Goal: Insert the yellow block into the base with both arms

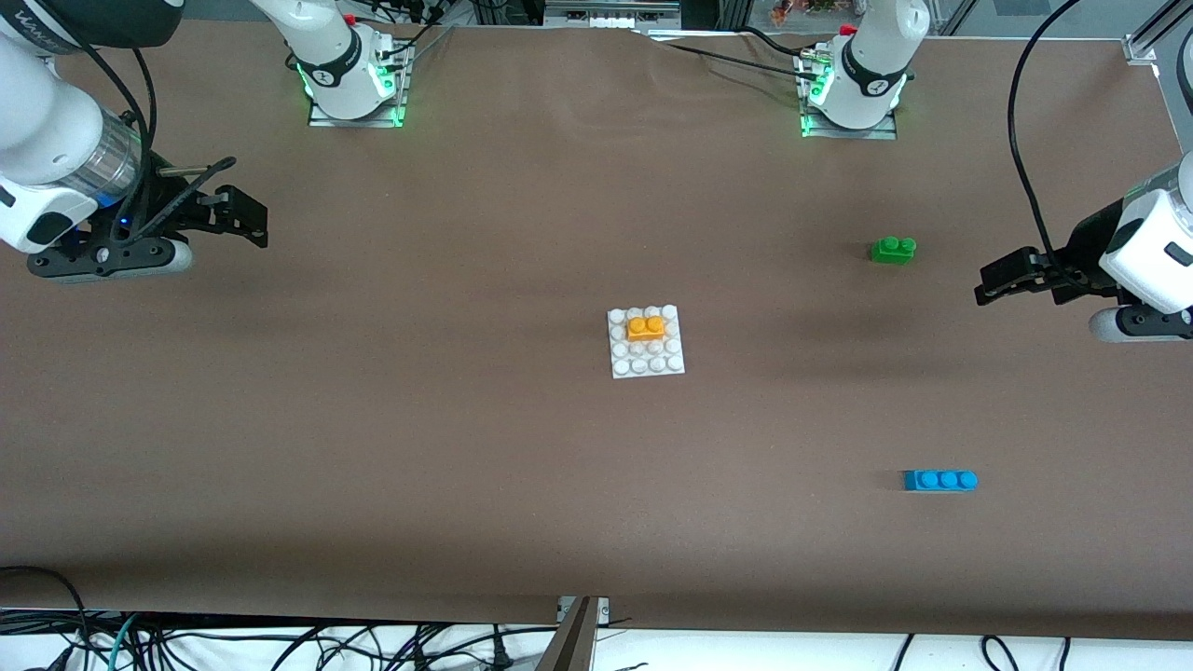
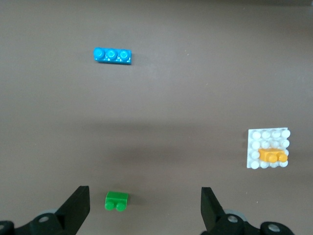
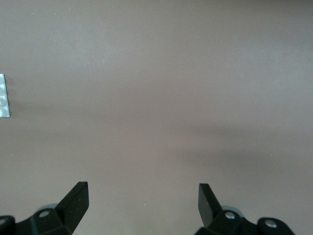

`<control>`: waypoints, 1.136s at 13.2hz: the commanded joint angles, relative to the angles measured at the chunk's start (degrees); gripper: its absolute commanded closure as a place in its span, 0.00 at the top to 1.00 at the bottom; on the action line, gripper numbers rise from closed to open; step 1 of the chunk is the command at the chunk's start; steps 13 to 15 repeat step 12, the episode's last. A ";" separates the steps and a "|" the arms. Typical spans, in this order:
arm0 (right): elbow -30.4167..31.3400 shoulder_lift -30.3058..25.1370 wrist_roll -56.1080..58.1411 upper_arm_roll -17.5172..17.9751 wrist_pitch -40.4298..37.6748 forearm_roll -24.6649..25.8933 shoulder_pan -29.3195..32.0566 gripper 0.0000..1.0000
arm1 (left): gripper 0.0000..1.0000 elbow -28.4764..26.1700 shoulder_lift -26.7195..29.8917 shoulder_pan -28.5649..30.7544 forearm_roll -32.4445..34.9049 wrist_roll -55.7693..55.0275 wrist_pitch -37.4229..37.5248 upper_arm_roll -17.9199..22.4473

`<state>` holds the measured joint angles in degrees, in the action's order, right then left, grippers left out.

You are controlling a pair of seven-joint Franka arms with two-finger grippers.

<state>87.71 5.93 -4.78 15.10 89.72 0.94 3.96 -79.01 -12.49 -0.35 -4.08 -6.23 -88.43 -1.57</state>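
Since the yellow block already sits on the base at frame centre, the insertion looks done; the left gripper and right gripper hover wide open, empty, at the edges, needing only to wait.

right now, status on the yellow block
Left gripper and right gripper open, empty, parked at table ends. Yellow block seated on base. Nothing obstructing.

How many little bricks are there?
3: yellow block sits on the base; green brick and blue brick lie toward the left arm's end, blue nearer the camera.
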 commanded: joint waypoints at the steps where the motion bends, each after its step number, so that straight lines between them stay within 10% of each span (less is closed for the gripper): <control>1: 0.36 -1.01 0.91 -0.07 -0.16 0.20 0.17 0.99 | 1.00 -1.33 1.33 0.61 -0.93 1.84 0.89 0.34; 15: 0.36 -1.10 0.91 -0.07 0.28 -0.15 0.17 0.99 | 1.00 -1.06 0.97 0.61 -0.76 1.48 0.81 0.43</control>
